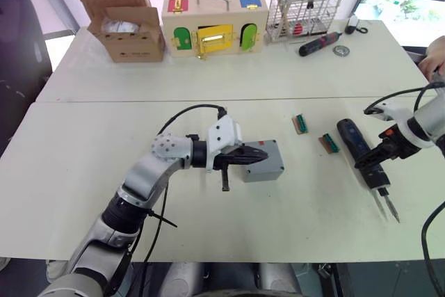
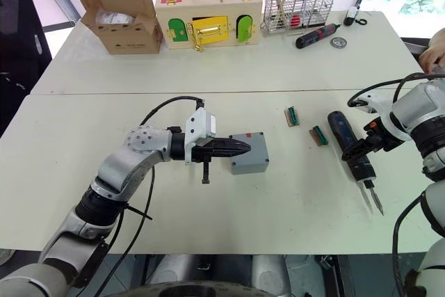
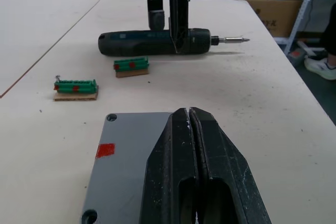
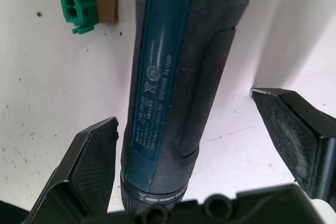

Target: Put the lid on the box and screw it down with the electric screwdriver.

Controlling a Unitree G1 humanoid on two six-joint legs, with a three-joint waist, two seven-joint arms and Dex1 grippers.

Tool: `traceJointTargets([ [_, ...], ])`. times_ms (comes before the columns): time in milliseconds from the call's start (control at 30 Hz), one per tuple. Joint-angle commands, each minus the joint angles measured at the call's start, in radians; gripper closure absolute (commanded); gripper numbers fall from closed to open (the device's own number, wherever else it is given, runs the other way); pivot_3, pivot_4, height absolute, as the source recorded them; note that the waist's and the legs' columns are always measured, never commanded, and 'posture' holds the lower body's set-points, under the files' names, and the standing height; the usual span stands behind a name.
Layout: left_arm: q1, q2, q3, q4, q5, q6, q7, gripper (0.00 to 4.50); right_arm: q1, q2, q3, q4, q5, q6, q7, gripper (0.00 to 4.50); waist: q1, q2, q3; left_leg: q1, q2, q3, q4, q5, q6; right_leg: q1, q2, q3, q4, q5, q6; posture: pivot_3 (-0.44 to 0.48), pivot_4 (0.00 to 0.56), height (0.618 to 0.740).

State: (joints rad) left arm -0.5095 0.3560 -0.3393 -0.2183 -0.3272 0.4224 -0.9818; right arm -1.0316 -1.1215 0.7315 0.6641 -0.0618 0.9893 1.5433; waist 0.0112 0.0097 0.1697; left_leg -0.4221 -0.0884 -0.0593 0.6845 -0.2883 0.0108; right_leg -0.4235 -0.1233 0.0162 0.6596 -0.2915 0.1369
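- We find the left gripper (image 2: 240, 147) with its two black fingers pressed together, holding nothing, its tips resting over the top of the lid (image 3: 123, 169).
- The lid sits on the box (image 2: 250, 154), which stands near the middle of the near table (image 2: 292, 199); a red mark (image 3: 105, 150) shows at the lid's edge.
- We find the right gripper (image 4: 191, 145) spread wide, one finger (image 4: 92, 156) on either side of the electric screwdriver (image 2: 351, 147); neither pad touches the body in the right wrist view.
- The electric screwdriver lies flat on the table at the robot's right, its bit pointing toward the near edge.
- Two green connector blocks (image 2: 292, 116) on brown card lie between the box and the screwdriver.
- On the far table we note a cardboard box (image 2: 122, 15), a wooden box with coloured doors (image 2: 208, 15), a wire rack (image 2: 299, 1) and a red-and-black screwdriver (image 2: 316, 35).
- A person's hand (image 2: 434, 50) shows at the far right edge.
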Motion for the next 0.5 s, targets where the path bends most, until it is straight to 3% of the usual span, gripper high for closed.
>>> traceJointTargets([
  [33, 0.009, 0.000, 0.000, -0.038, 0.001, -0.006, 0.010, 4.50, 0.030, -0.020, -0.011, -0.031, -0.031, 0.042, 0.039, 0.01, 0.004, 0.000, 0.000, 0.000, 0.000, 0.000, 0.000, 0.000, 0.000, 0.000, 0.000, 0.000, 0.000, 0.000, 0.000, 0.000, 0.150, 0.737],
  [500, -0.012, -0.035, -0.012, 0.009, 0.021, -0.035, 0.011, 4.50, 0.204, -0.075, -0.142, -0.281, 0.018, 0.361, -0.057, 0.01, 0.030, -0.001, -0.001, 0.000, 0.000, -0.002, 0.000, 0.000, -0.001, 0.001, 0.000, -0.001, 0.000, 0.000, 0.000, 0.000, 0.150, 0.737],
])
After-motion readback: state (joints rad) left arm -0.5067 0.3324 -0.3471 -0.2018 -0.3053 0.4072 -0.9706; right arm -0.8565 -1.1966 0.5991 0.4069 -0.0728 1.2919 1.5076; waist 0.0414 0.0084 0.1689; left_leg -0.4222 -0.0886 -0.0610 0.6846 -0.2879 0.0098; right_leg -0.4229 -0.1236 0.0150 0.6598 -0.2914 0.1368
